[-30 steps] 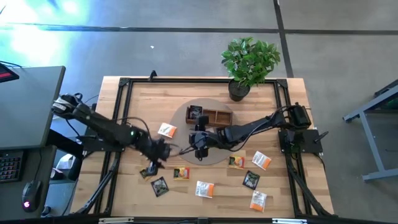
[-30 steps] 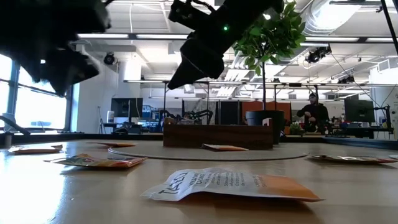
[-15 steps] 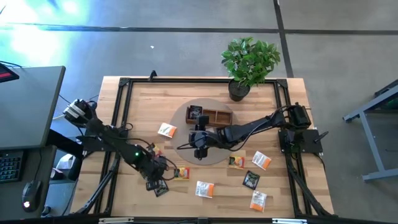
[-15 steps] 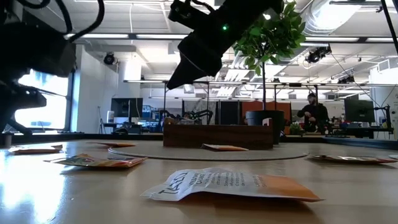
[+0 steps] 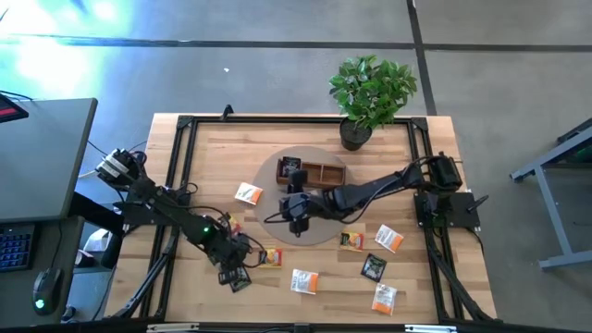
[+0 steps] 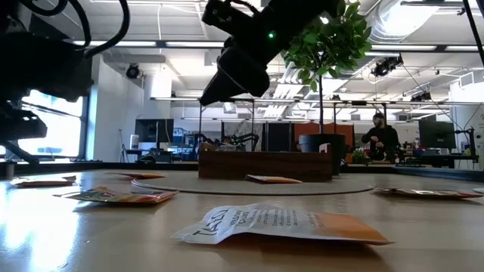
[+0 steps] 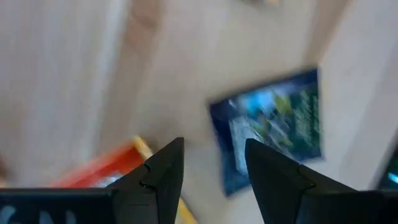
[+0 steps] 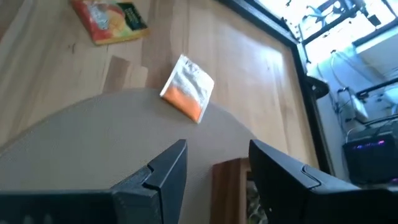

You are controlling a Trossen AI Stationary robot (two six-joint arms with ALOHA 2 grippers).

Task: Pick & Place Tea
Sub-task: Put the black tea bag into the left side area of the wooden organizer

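Note:
Several flat square tea sachets lie on the wooden table, among them a black one, a yellow-orange one and a white-and-orange one. Another black sachet lies in the left compartment of the brown tray. My left gripper is open and empty just above the black sachet near the front. My right gripper is open and empty above the round mat.
More sachets lie at the front right. A potted plant stands at the far edge. A black frame runs along the table's sides. One sachet lies close before the low camera.
My left gripper has gone toward the table's near edge and down, from beside the round mat to just over the black sachet at the front. The sachets have stayed where they were.

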